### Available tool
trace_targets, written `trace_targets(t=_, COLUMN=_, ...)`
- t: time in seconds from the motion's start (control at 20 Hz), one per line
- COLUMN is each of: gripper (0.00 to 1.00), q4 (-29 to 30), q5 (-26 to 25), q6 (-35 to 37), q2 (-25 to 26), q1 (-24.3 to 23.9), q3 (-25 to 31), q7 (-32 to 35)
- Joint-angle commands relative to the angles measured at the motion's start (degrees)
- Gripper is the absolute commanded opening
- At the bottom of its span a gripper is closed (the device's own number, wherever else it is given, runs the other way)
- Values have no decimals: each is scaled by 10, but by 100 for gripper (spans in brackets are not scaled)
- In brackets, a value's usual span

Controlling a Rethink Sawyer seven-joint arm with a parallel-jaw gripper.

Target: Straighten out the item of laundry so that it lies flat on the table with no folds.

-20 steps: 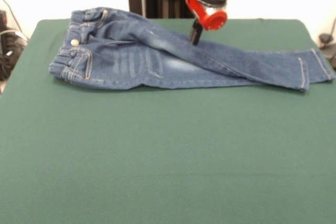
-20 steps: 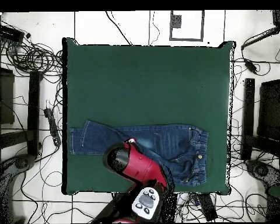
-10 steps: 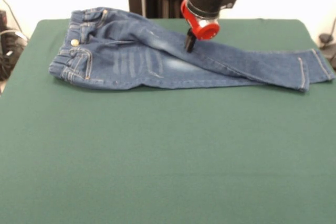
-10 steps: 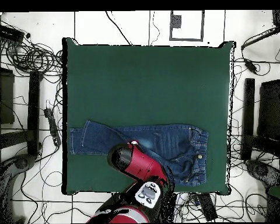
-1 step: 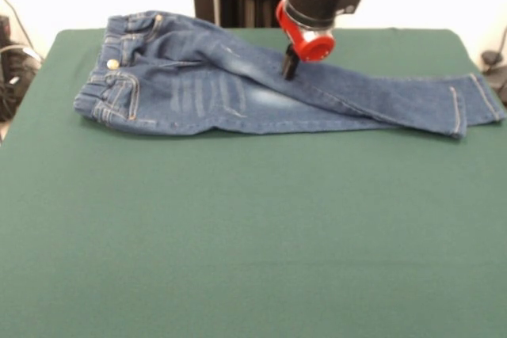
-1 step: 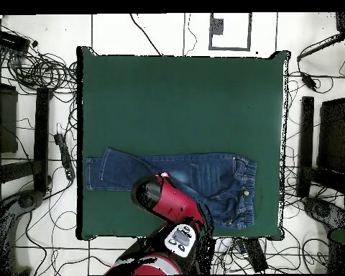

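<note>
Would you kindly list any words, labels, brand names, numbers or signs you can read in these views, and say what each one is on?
No text can be read in either view.
Jeans: no legible label or brand; the button shows no readable marking.
Panel on the robot arm: it has small buttons, but any markings are too small to read.
Gripper and green table: no writing visible.

Blue denim jeans [image 5: 238,85] with pale faded patches and orange stitching lie on a dark green table [image 5: 238,235].
</note>
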Motion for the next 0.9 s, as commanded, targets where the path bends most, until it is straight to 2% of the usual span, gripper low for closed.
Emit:
trace_targets(t=0.05, gripper=0, q4=-19, q5=78, q6=-4, q2=4, q1=28, q3=80, q7=174)
trace_targets(t=0.4, gripper=0, q4=-20, q5=94, q6=7, q2=8, q1=33, q3=74, q7=154)
trace_targets(t=0.9, gripper=0, q4=-5, q5=103, q6=-20, q2=9, q1=26, q3=88, q7=138)
